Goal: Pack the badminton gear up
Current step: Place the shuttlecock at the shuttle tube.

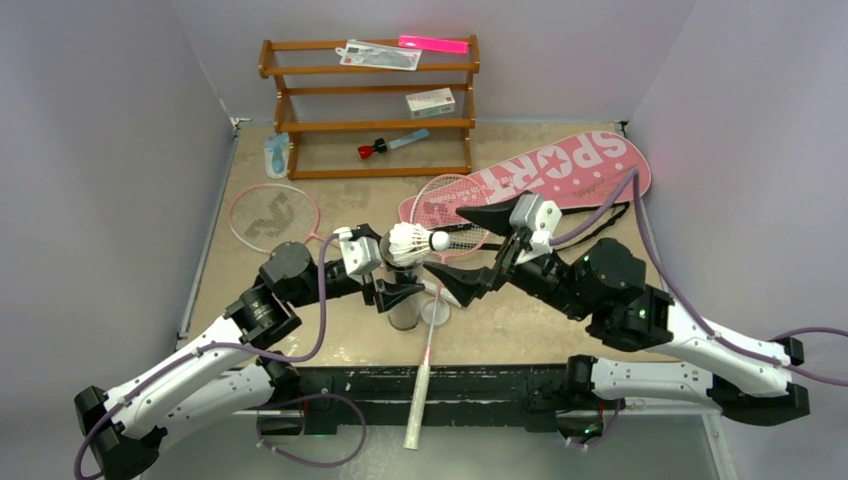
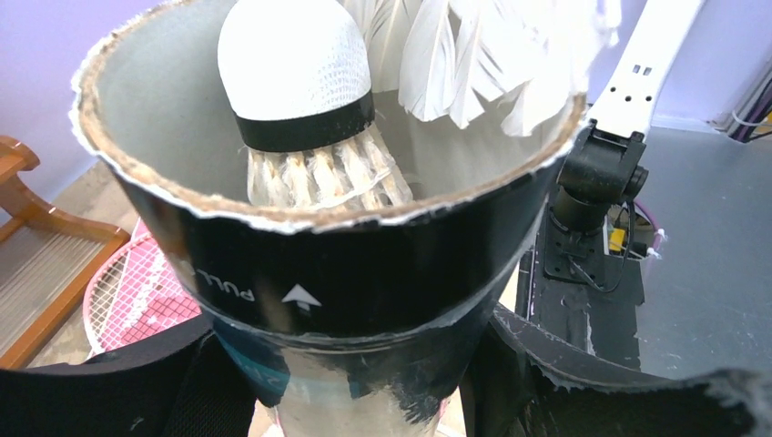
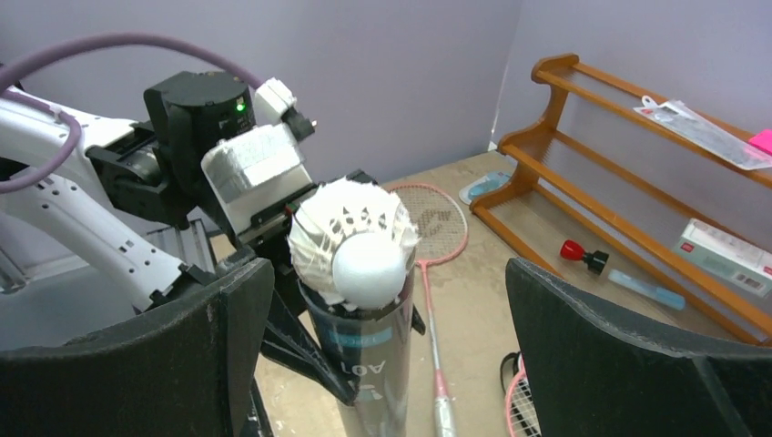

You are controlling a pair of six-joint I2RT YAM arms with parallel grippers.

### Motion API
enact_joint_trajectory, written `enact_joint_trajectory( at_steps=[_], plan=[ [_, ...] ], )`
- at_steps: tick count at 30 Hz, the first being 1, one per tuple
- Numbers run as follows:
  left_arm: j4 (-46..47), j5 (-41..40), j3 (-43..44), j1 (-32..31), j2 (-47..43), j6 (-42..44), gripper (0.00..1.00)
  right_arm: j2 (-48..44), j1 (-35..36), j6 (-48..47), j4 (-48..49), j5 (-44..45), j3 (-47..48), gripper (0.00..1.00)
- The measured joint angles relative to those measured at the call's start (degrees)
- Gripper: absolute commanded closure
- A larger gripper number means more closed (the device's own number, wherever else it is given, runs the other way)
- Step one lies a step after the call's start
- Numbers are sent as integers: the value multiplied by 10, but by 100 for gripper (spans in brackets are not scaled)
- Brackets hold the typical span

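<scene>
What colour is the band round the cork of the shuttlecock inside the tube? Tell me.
Black band on a white cork; left wrist view shows it best.

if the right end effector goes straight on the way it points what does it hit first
Probably the shuttlecock poking out of the tube, dead ahead of the right end effector; the left end effector holding the tube lies behind.

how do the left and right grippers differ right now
The left gripper is shut on the black tube, holding it upright; the right gripper is wide open and holds nothing. The left clamps below the tube's mouth; the right flanks the shuttlecock perched on that mouth, clear of it. Both are at the same tube.
</scene>
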Motion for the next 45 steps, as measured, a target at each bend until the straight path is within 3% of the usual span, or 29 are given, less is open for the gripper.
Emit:
enact_joint_trajectory(
  at_steps=[5,24,29,38,40,42,45],
  plan=[
    [7,-16,-8,0,-8,-13,42,-18,0,8,99,-7,-87,1],
    [48,-33,-28,0,-10,-31,42,8,0,58,490,35,-256,2],
    [55,-30,-32,0,-10,-31,42,23,0,65,612,56,-297,12],
    [56,-30,-33,0,-10,-31,42,37,0,68,678,66,-298,45],
    [57,-30,-33,0,-10,-31,42,37,0,66,683,66,-298,48],
    [57,-30,-33,0,-9,-31,42,37,0,66,685,66,-298,43],
    [59,-30,-33,0,-8,-31,42,37,0,68,686,66,-298,18]
  ],
)
